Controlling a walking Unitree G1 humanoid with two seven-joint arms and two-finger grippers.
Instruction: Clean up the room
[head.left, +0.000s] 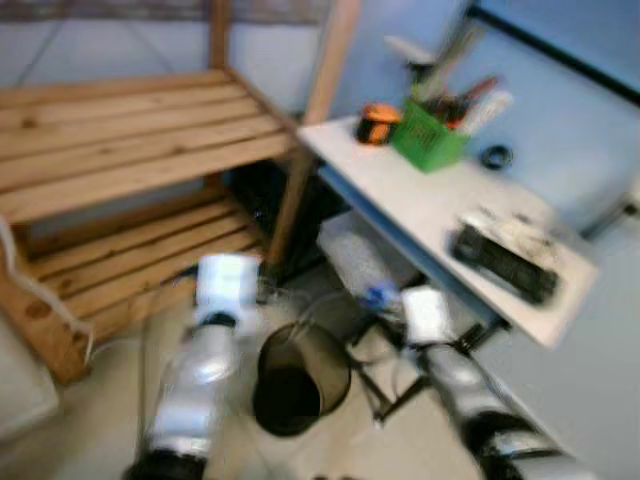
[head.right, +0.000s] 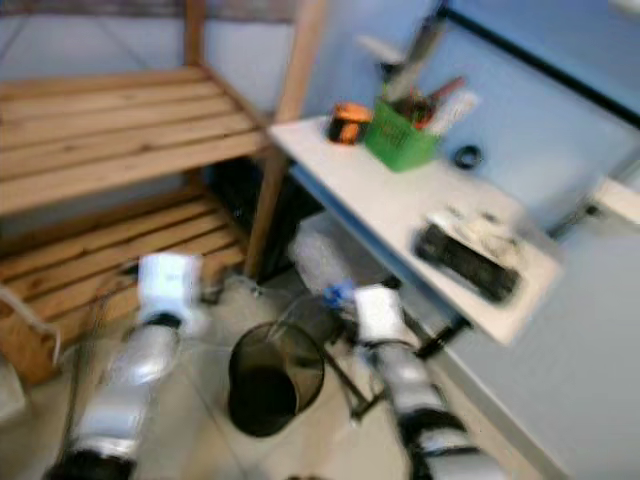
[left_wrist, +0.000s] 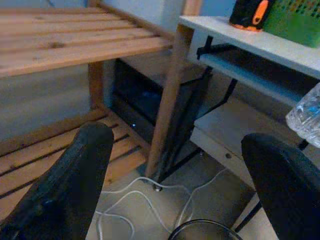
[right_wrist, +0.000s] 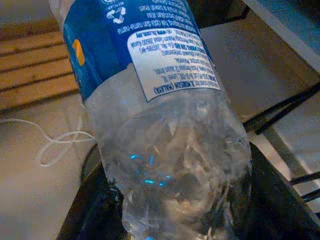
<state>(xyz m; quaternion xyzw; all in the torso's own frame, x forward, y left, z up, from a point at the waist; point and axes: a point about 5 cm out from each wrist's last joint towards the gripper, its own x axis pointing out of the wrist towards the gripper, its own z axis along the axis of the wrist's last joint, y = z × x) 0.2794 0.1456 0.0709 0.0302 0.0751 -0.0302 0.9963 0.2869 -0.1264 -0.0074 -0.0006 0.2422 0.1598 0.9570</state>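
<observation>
Right gripper (right_wrist: 175, 220) fingers clamped round the neck end of a clear plastic bottle (right_wrist: 160, 115) with a blue label; the bottle sticks out ahead of the wrist, just beside the rim of the black mesh bin (head.left: 297, 375) on the floor. Left gripper (left_wrist: 175, 175) fingers spread wide apart, holding nothing, aimed at the wooden shelf (head.left: 120, 140) leg and loose white cable (left_wrist: 145, 200). Head views blurred. To do the drop well: get the bottle fully over the bin mouth, centred, before letting go; steer clear of the white desk (head.left: 430, 200) frame close by.
</observation>
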